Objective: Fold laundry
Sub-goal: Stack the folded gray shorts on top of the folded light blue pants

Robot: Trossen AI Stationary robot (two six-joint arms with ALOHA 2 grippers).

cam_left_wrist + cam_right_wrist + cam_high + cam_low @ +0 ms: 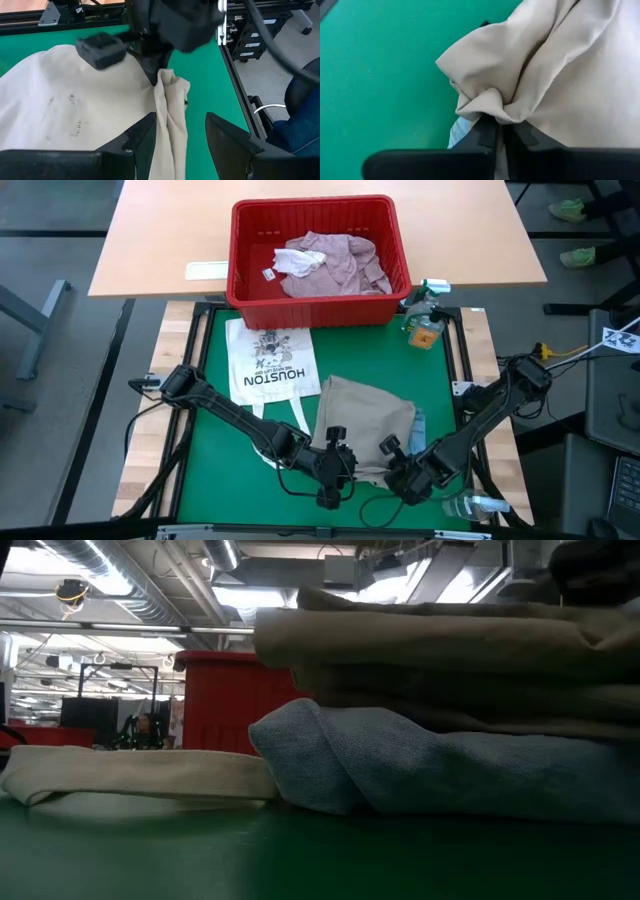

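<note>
the right gripper (496, 131) is pinched shut on a bunched corner of the tan cloth (365, 420), which lies just ahead of it over the jeans (440, 765). the left gripper (180, 145) waits spread beside it, holding nothing. it should probably lay the corner down and let go.

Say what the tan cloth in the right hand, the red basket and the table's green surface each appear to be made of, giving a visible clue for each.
Tan cloth: likely woven cotton, matte; it bunches into soft folds where the right hand pinches it.
Red basket: looks like moulded plastic, smooth, with rigid straight walls and a rim.
Green surface: probably a felt or rubber mat, flat, even and without shine.
</note>
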